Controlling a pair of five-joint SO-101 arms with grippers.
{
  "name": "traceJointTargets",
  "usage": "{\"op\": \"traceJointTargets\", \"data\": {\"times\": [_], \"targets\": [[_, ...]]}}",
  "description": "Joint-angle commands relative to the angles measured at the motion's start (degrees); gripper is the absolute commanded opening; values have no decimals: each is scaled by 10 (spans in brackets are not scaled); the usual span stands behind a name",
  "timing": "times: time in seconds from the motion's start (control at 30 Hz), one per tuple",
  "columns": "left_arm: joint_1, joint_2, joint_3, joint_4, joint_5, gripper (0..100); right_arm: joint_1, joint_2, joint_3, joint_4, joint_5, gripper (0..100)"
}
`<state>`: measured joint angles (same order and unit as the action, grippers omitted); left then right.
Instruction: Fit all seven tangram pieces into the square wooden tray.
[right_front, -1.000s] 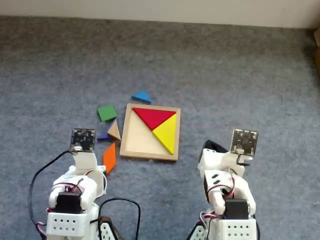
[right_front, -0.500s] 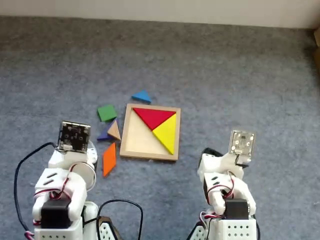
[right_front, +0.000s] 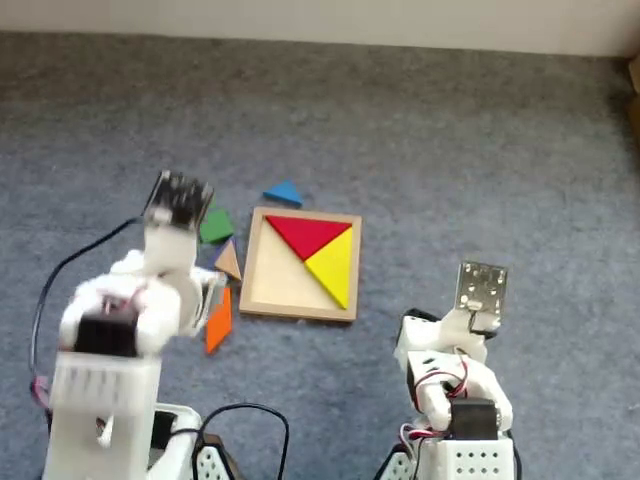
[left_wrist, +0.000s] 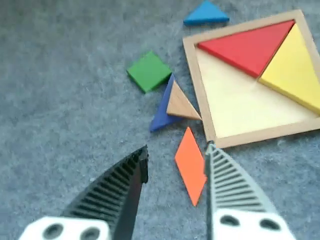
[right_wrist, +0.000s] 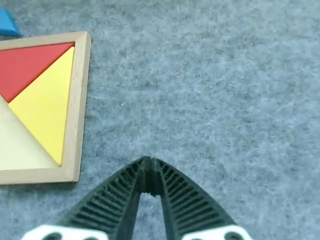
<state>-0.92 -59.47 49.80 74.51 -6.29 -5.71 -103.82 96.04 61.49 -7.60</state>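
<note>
The square wooden tray (right_front: 272, 285) holds a red triangle (right_front: 303, 233) and a yellow triangle (right_front: 335, 265); its left half is bare. Left of it lie a green square (left_wrist: 149, 71), a tan triangle (left_wrist: 179, 105) over a dark blue triangle (left_wrist: 161, 114), and an orange parallelogram (left_wrist: 191, 165). A light blue triangle (right_front: 284, 193) sits beyond the tray. My left gripper (left_wrist: 176, 150) hangs open above the orange parallelogram, one finger near the tray's corner. My right gripper (right_wrist: 146, 164) is shut and holds nothing, over the carpet to the right of the tray (right_wrist: 80, 100).
Grey carpet covers the whole table. The left arm (right_front: 130, 310) stands over the loose pieces and hides part of the green square (right_front: 216, 227). The right arm (right_front: 450, 370) sits near the front edge. A pale wall runs along the back.
The left arm has lifted and swung forward over the loose pieces left of the tray. The right arm has drawn back slightly. No piece has moved.
</note>
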Motion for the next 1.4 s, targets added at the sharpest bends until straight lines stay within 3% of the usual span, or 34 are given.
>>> {"op": "traceJointTargets", "data": {"times": [0.0, 0.27, 0.57, 0.7, 0.97, 1.13, 1.37], "targets": [[13, 217, -109, 5, 40, 264, 15, 2, 82, 3, 8, 5], [14, 472, -243, 3, 76, 263, 39, 0, 82, 0, 8, 5], [13, 622, -315, -19, 86, 263, 40, 0, 82, 0, 8, 5], [9, 660, -319, -63, 122, 263, 40, 0, 82, 0, 8, 5], [9, 695, -313, -94, 125, 257, 40, 0, 82, 0, 8, 5], [11, 713, -318, -96, 124, 181, 40, 0, 82, 0, 8, 5], [14, 709, -314, -94, 123, 178, 40, 0, 82, 0, 8, 5]]}}
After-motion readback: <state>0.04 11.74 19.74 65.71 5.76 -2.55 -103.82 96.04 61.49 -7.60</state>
